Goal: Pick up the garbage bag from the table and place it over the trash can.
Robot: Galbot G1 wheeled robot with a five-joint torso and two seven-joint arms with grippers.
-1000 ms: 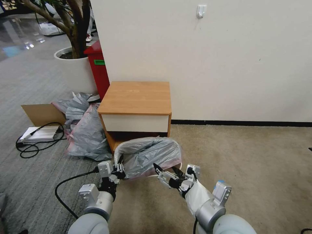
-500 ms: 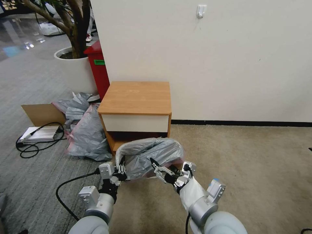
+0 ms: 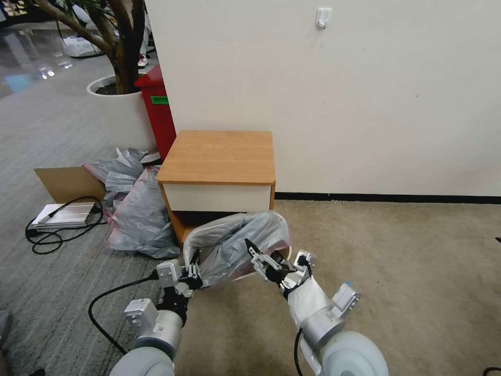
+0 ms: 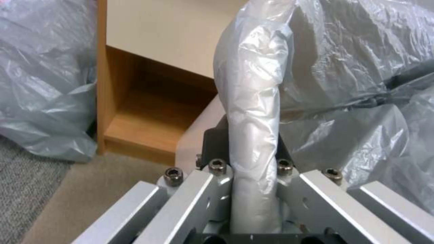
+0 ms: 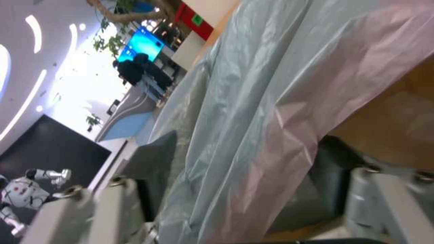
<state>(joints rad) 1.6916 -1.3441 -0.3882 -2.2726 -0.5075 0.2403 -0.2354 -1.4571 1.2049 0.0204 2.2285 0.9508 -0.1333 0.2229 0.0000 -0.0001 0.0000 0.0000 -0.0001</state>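
Left claw pinches and right claw closes on the garbage bag before the table.

From my head camera I see two rounded pale-grey arm shells ending in silver metal wrist joints. My left gripper is built of brushed aluminium blocks with black fingers, and a black cable loops from it along the floor. My left wrist camera shows dark hex-socket screws set in its angled silver bars. My right gripper has slim black-tipped fingers on silver links, a white fabric sleeve behind it, and a small blue mark on the wrist block.
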